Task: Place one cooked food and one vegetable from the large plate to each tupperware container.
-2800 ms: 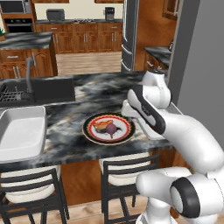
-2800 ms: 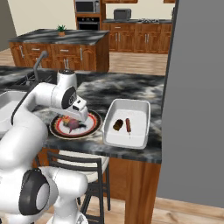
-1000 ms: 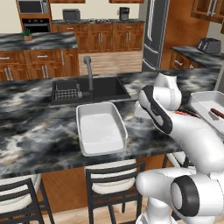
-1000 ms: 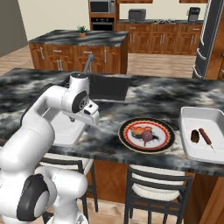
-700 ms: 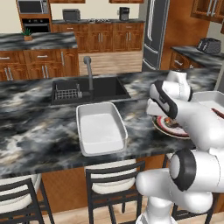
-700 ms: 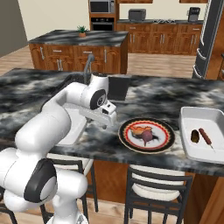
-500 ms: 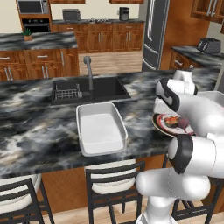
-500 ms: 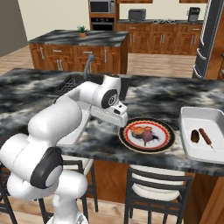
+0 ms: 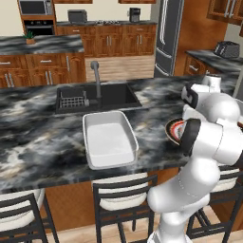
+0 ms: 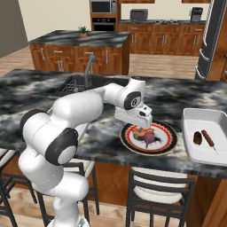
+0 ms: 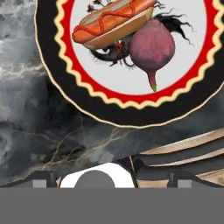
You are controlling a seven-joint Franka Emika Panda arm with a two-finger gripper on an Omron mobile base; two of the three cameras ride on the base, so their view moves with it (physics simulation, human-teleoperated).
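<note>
On the dark marble counter [image 10: 40, 84], one white tub [image 9: 109, 140] lies before the sink, another [image 10: 208, 135] right of the plate [image 10: 166, 141]. The plate carries a hot dog [image 11: 111, 22] touching a beet [image 11: 151, 46]. The gripper [image 10: 138, 119] hangs released above its near edge.

no readable text, labels, numbers anywhere

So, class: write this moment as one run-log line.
gripper: open, over plate's near edge | plate: hot dog, beet | right tub: two items | left tub: empty
</note>
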